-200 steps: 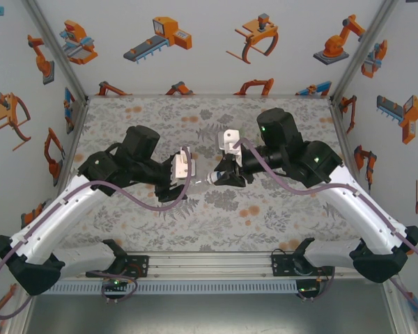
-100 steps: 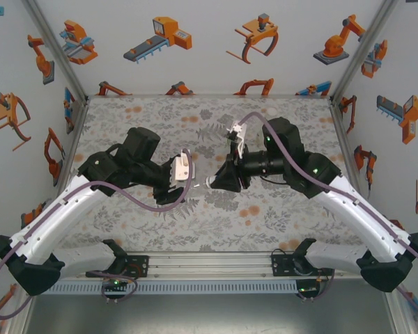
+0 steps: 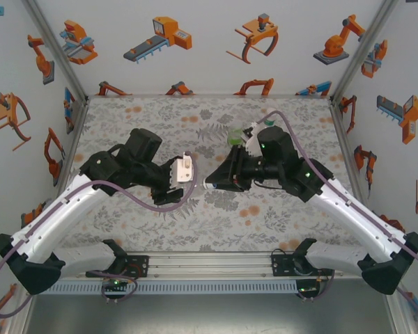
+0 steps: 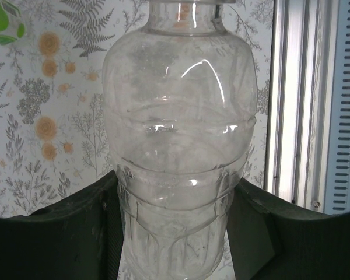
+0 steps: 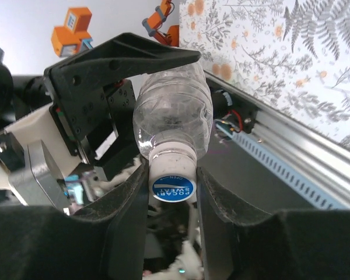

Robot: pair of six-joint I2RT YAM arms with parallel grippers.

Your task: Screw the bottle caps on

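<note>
Plain clear bottle [image 4: 181, 116] was held tilted in air above bench [image 3: 146, 111], between both arms. Left tool [image 4: 175, 204] was clamped on fluted lower body. Wall looked thin and bottle empty: light, springy, likely to dent or slip under hard squeeze, so flutes judged best purchase. Right tool [image 5: 172, 195] was closed on white cap [image 5: 172, 175] at neck, fingers [image 5: 128, 198] flanking its sides. Cap was small and stiff; side grip suited twisting. Cross-threading was risk if axes sat misaligned.
</note>
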